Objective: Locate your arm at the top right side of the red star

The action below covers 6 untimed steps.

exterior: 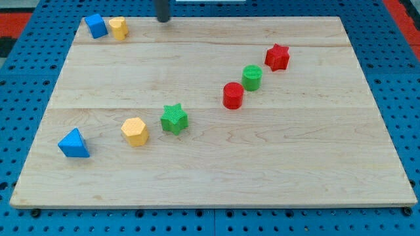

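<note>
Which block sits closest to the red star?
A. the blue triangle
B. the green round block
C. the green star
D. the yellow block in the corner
B: the green round block sits just below and to the view's left of the red star, nearly touching it, while the other blocks lie much farther off. My tip is far away, at the view's top edge.

a laboratory test bench: a pale wooden board (216,164) lies on a blue perforated mounting plate (26,65) with regular holes, and a red-edged zone (401,13) shows at far right.
</note>
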Each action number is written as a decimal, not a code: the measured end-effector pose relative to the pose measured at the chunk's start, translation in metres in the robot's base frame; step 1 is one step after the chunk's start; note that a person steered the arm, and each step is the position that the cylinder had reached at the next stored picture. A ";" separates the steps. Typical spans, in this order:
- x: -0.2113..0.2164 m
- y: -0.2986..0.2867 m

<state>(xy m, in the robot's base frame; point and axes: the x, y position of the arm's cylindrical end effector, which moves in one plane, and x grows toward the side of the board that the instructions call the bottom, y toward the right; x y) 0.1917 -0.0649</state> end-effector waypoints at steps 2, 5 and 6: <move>0.021 0.186; 0.098 0.209; 0.104 0.153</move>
